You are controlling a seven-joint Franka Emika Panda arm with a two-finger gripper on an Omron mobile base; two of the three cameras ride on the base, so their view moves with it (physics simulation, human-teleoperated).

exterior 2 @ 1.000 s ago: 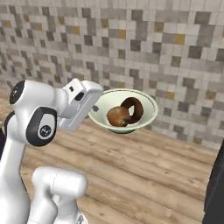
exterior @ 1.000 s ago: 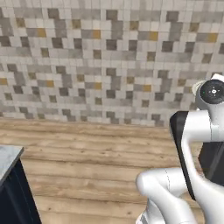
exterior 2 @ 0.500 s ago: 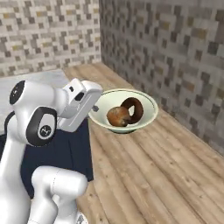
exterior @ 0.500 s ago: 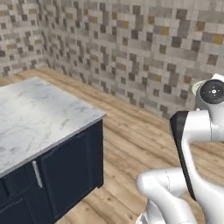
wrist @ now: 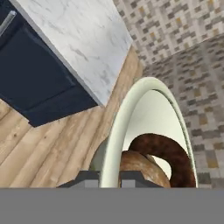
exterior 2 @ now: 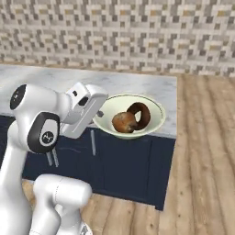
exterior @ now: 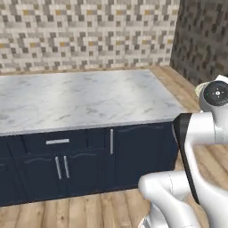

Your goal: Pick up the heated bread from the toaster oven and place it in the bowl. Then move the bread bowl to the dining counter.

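Note:
My gripper (exterior 2: pixel 99 114) is shut on the near rim of the pale cream-green bowl (exterior 2: pixel 154 111) and holds it in the air, level, in front of the counter's right end. Inside the bowl lies the heated bread (exterior 2: pixel 123 122), a rounded brown lump, beside a darker ring-shaped piece (exterior 2: pixel 140 114). In the hand view the bowl (wrist: pixel 131 113) rim passes between the fingertips of the gripper (wrist: pixel 109 178), with the bread (wrist: pixel 138 168) just behind it. The dining counter (exterior: pixel 84 98), marble over navy cabinets, stretches ahead and also appears as the dining counter (exterior 2: pixel 55 79). The toaster oven is out of view.
A mosaic tile wall (exterior: pixel 89 31) runs behind the counter. A darker tiled wall (exterior: pixel 202 35) stands at the right. Wooden floor (exterior 2: pixel 202 151) lies to the right of the counter's end. Silver bar handles (exterior: pixel 62 167) line the cabinet fronts.
The whole scene has swung as the base turned: bare wall and floor gave way to the dining counter straight ahead. The bowl with the bread stays in the same grip.

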